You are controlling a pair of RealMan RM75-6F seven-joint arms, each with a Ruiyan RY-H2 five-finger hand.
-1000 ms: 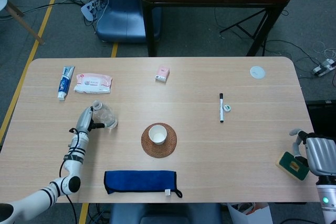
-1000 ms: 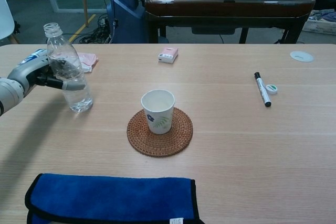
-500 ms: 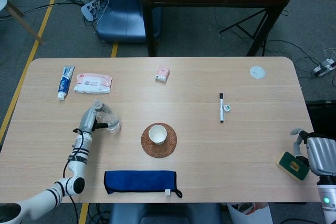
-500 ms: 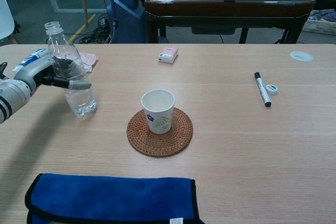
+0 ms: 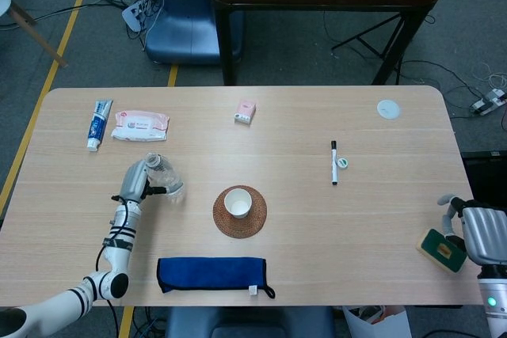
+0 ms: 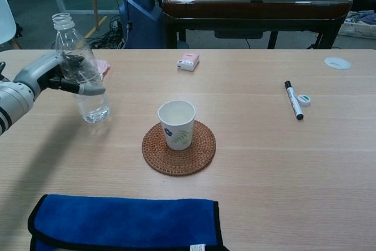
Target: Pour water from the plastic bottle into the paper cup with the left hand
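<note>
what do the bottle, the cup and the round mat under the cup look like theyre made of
Bottle: clear, glossy thin plastic; the table shows through it.
Cup: matte white paper, judging by its rolled rim and printed leaf motif.
Round mat: brown woven fibre, likely rattan or similar, with a concentric coiled texture.

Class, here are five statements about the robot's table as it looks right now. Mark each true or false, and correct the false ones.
1. The left hand grips the plastic bottle. True.
2. The bottle has its cap on. False: its mouth is open, no cap on it.
3. The paper cup stands on a round woven coaster. True.
4. The blue cloth lies at the far edge of the table, beyond the cup. False: it lies at the near edge, in front of the cup.
5. The right hand is beside a green sponge. True.
</note>
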